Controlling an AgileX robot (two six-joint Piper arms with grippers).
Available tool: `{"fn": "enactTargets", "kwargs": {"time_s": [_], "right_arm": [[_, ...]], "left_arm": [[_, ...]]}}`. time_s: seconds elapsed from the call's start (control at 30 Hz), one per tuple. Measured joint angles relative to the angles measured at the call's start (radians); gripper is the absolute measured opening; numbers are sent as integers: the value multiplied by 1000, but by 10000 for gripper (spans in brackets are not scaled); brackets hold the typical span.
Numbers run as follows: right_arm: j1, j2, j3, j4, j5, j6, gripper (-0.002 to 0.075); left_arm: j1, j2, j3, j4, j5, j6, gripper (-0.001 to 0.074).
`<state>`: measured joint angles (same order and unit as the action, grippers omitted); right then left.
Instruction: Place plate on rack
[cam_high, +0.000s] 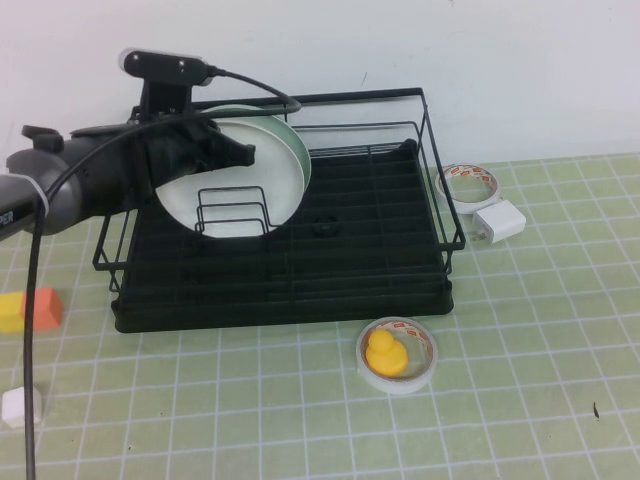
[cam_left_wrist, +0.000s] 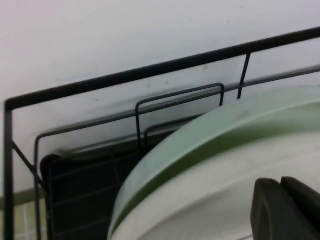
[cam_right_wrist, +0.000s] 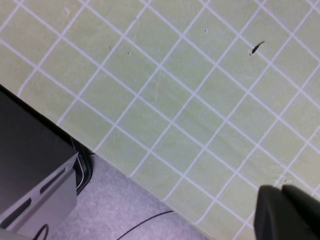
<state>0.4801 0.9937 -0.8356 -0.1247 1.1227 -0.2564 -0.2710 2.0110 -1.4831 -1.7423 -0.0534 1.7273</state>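
Note:
The white plate (cam_high: 235, 200) stands on edge among the wire dividers at the back left of the black rack (cam_high: 300, 290). It leans against a mint-green plate (cam_high: 296, 150) behind it. My left gripper (cam_high: 240, 152) is at the plate's upper left, in front of its face. In the left wrist view its fingertips (cam_left_wrist: 282, 210) are pressed together against the white plate (cam_left_wrist: 200, 200), with the green plate (cam_left_wrist: 210, 135) and rack frame (cam_left_wrist: 125, 75) beyond. My right gripper (cam_right_wrist: 287, 212) is out of the high view. It is shut and empty above the mat near the table edge.
A tape roll (cam_high: 396, 354) holding a yellow duck (cam_high: 383, 352) lies in front of the rack. Another tape roll (cam_high: 468, 185) and a white charger (cam_high: 498, 221) lie to its right. Orange (cam_high: 42, 307), yellow (cam_high: 10, 312) and white (cam_high: 17, 406) blocks sit at the left edge.

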Motion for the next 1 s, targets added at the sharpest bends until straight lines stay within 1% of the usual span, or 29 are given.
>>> {"fn": "enactTargets", "kwargs": {"time_s": [0.23, 0.4, 0.5, 0.6, 0.73, 0.9, 1.0], "right_arm": [[0, -19, 0, -2, -6, 0, 1], [0, -44, 0, -18, -33, 0, 1], [0, -81, 2, -29, -85, 0, 1], [0, -136, 2, -60, -128, 0, 1], [0, -230, 6, -88, -169, 0, 1], [0, -367, 61, -88, -262, 36, 1], [0, -447, 138, -58, -322, 58, 1]], "left_arm": [[-2, -65, 0, 0, -27, 0, -1], [-37, -184, 40, 0, -79, 0, -1], [-68, -267, 84, 0, -143, 5, -1], [-106, -361, 145, -2, -241, 16, -1], [-182, -506, 257, -10, -356, 20, -1], [-302, -696, 414, -14, -389, 6, -1], [-377, -797, 507, -14, -391, -22, -1]]}}
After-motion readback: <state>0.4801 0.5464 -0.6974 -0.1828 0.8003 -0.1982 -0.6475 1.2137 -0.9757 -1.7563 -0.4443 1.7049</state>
